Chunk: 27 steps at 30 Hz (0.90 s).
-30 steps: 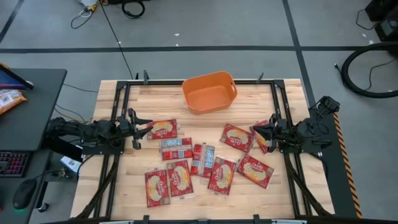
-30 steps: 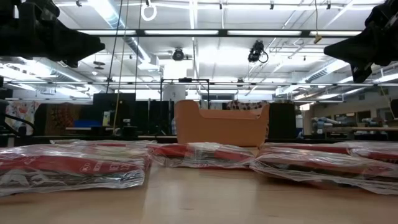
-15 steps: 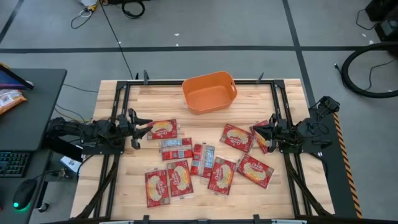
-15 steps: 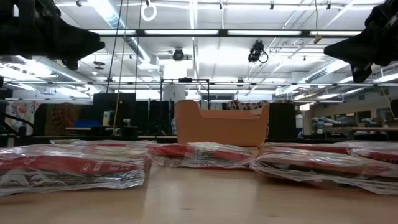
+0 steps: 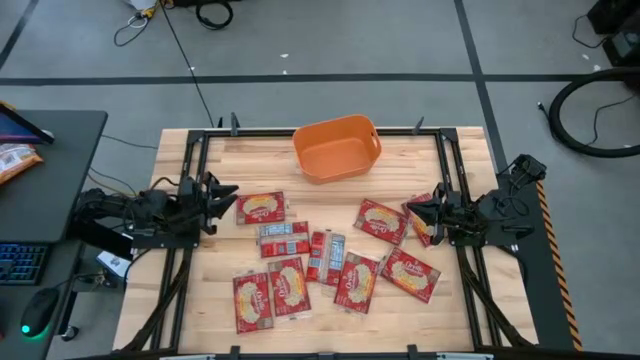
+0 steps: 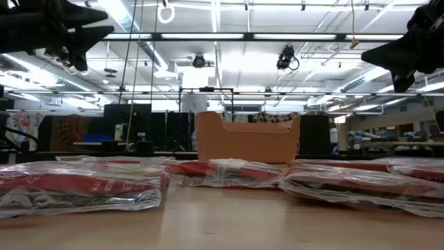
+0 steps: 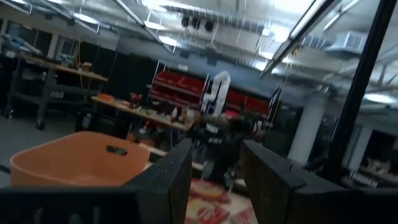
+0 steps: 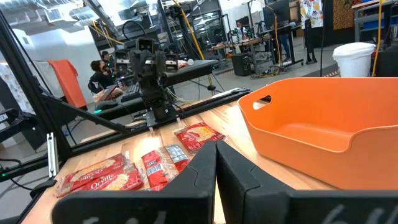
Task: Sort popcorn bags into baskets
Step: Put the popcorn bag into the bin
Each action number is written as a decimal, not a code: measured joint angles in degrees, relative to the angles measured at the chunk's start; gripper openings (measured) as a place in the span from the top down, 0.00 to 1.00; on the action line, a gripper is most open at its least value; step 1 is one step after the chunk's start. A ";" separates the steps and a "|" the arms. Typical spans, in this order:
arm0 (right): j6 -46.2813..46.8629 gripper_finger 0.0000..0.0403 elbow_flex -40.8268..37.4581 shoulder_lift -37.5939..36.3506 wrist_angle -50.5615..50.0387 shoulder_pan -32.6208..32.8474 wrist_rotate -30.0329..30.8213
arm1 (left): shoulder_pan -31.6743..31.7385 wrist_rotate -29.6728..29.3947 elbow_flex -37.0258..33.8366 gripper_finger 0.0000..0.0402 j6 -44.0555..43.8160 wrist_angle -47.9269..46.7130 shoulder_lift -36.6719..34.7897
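Observation:
Several red popcorn bags (image 5: 325,257) lie flat on the wooden table, spread over its middle and near part; the low view shows them as a row (image 6: 83,184). The orange basket (image 5: 338,147) stands at the far edge, seen also in the low view (image 6: 248,139) and in both wrist views (image 8: 317,124). My left gripper (image 5: 225,195) is open and raised above the table's left side (image 6: 97,31), just left of one bag (image 5: 262,208). My right gripper (image 5: 412,212) is shut and hangs high over the right side (image 6: 368,52), above a bag (image 5: 422,222).
Black frame rails (image 5: 190,180) run along the table's left and right sides under the arms. A dark desk (image 5: 40,190) with a keyboard, a mouse and a paler orange-and-white packet (image 5: 15,160) stands left of the table. A person (image 8: 99,78) sits in the room beyond.
My left gripper has risen and drawn back a little toward the table's left edge, away from the bag beside it. The bags and the basket lie as before.

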 joint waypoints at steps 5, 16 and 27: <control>-0.02 0.96 0.00 0.02 0.00 0.01 0.00 | 0.07 0.14 0.61 0.65 -0.19 1.53 1.66; -0.02 0.96 0.00 0.00 0.00 0.00 -0.02 | 0.03 0.18 10.21 0.65 0.16 -5.41 23.09; -0.02 0.96 0.00 0.01 -0.02 0.02 0.00 | 0.06 -1.06 27.41 0.64 -5.20 -41.36 42.07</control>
